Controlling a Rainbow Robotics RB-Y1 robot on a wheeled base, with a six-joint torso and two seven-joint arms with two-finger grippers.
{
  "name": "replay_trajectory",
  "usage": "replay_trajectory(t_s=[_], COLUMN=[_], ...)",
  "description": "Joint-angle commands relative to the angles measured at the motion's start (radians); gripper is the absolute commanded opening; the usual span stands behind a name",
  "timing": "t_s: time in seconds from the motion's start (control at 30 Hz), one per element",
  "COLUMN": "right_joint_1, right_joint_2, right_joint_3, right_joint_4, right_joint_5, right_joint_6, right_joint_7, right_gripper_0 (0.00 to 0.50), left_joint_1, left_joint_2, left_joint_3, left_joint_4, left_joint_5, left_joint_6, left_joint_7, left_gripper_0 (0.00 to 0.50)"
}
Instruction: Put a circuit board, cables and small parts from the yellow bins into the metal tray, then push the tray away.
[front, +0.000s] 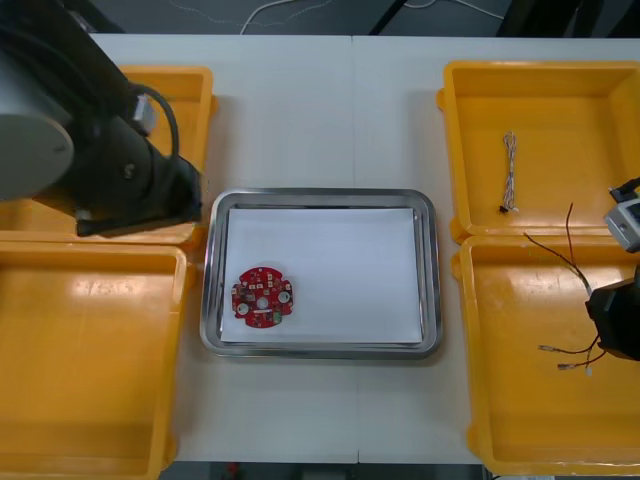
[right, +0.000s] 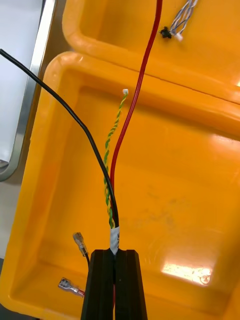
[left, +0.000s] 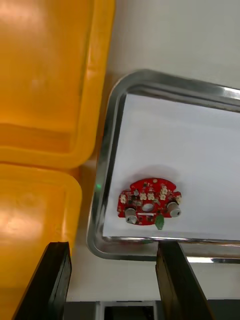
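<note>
Right gripper (right: 115, 253) pinches cables (right: 115, 237) by middle; they point straight ahead.

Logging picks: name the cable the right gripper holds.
The red, black, yellow bundle, clamped in the right gripper; the blue-white cable lies loose.

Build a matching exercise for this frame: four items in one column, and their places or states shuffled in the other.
Items
1. board
2. twisted cable
3. left gripper
4. right gripper

Places or states
A. shut on the cable bundle, over the near right bin
B. lying in the tray, at its near-left corner
C. open, holding nothing, on the tray's left side
D. lying in the far right bin

Pairs: 1-B, 2-D, 3-C, 4-A
</note>
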Motion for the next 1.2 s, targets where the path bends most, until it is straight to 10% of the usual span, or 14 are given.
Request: replay_trajectory(t_s=[0.03, 1.2], right_joint_1=[-0.041, -0.634], right_joint_2=[-0.056, -0.095], right_joint_3=[0.085, 0.930], right_joint_4=[-0.032, 0.114], right_joint_5=[-0.006, 0.117], right_joint_6=[0.003, 0.003], right_joint_7=[-0.038, 0.077], right_gripper_0=[0.000, 0.000], left_joint_1=[0.077, 0.146], left_joint_2=[0.037, 0.064], left_joint_3=[0.181, 0.331], left_joint_4=[0.026, 0.372], left_joint_5=[0.011, -0.224], left_joint_6=[0.007, -0.242], left_joint_7=[-0.193, -0.951], left_gripper_0=[0.498, 0.474])
